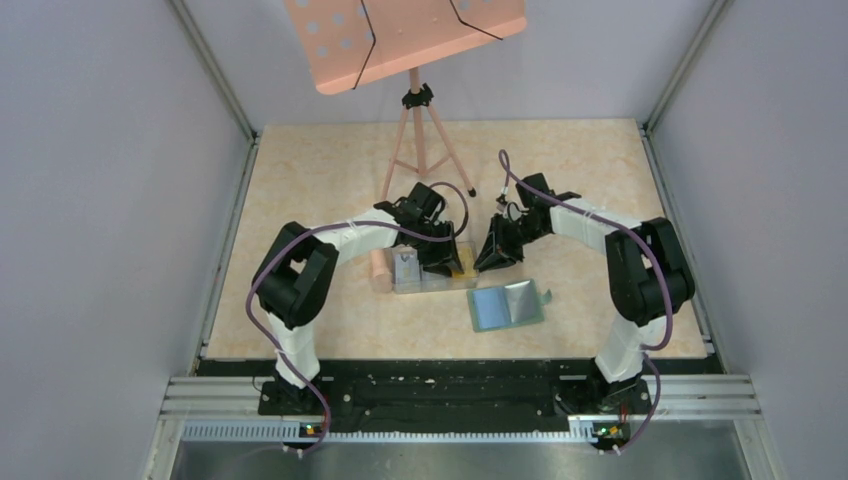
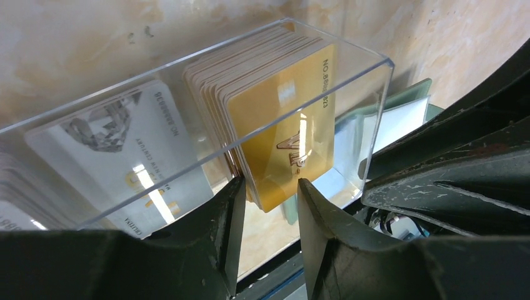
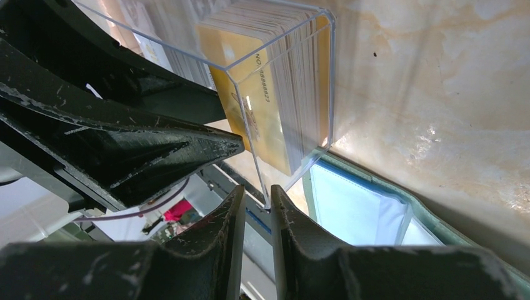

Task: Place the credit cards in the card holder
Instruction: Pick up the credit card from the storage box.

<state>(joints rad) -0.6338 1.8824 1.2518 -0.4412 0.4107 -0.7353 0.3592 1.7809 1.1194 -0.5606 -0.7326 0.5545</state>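
**Overhead and wrist views of the card station.** Both arms reached inward over the beige counter (image 1: 320, 180) and met at a clear box (image 1: 420, 287) near its centre. The credit cards (image 2: 281, 125) stood on edge inside this box. An orange-yellow stack was packed against the end nearest the right arm, and the white-grey cards (image 2: 119, 144) leaned at the opposite end.

The card holder (image 1: 505, 307) lay opened flat on the counter just beside the box, toward the near edge and to the right, with its pale blue sleeves facing up.

The left gripper (image 2: 269, 187) hung over the long side of the box with its jaws partly apart. A lower corner of the front orange-yellow card showed between the fingertips, but whether they pinched it could not be told.

The right gripper (image 3: 257, 197) held its jaws almost together on an end corner of the box, with the clear wall caught in the narrow gap. In the right wrist view, the green rim and a pale sleeve of the card holder showed just beyond that corner.

A pink music stand (image 1: 400, 30) stood on its tripod at the far side of the counter, well apart from the box.
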